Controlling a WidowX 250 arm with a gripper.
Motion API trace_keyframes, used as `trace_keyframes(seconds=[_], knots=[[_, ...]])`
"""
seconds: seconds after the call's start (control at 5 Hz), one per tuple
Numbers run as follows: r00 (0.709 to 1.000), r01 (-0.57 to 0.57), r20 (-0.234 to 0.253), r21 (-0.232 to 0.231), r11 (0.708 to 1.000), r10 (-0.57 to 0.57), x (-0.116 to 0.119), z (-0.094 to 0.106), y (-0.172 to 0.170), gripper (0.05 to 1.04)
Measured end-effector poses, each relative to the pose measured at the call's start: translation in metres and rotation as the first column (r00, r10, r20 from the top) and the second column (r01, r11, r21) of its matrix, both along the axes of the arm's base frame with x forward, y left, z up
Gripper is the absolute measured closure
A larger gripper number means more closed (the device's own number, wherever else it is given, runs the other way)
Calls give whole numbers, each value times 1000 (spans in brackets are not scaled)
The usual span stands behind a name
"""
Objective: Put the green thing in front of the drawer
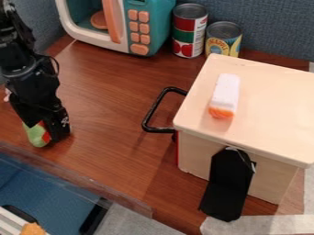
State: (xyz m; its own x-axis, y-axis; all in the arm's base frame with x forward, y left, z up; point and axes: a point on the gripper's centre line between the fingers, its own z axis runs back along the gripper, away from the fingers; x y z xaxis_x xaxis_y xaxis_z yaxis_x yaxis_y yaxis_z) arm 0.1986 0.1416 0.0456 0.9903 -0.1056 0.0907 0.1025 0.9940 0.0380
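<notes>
We seem to be in a lab corner dressed as a toy kitchen: a teal play microwave (pixel 154 27) and food cans (pixel 189 32) share the wooden bench (pixel 110 87) with a robot arm (pixel 30 69). Grey fabric behind (pixel 270 23) looks like an office partition, though we cannot be certain.

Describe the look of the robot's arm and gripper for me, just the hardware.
The arm is black, built of chunky segments with a rounded, slightly glossy joint partway down. A thin dark cable loops out from its side. The gripper is black too, angular and blocky, with small pale marks on its side.
</notes>
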Motion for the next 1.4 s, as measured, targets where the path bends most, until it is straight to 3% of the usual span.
trace_keyframes(seconds=[0.2, 0.4, 0.6, 0.8, 1.2, 1.4], knots=[[999, -10, -33, 50, 999, 12, 2, -6, 12, 83], [993, -9, -113, 76, 997, 18, 3, -17, 16, 83], [980, 11, -197, 91, 996, 7, 7, -31, 17, 83], [976, 6, -217, 81, 997, 12, 8, -38, 19, 130], [971, -16, -236, 63, 998, 31, 7, -37, 15, 666], [978, -7, -208, 24, 1000, 11, 16, -28, -3, 797]])
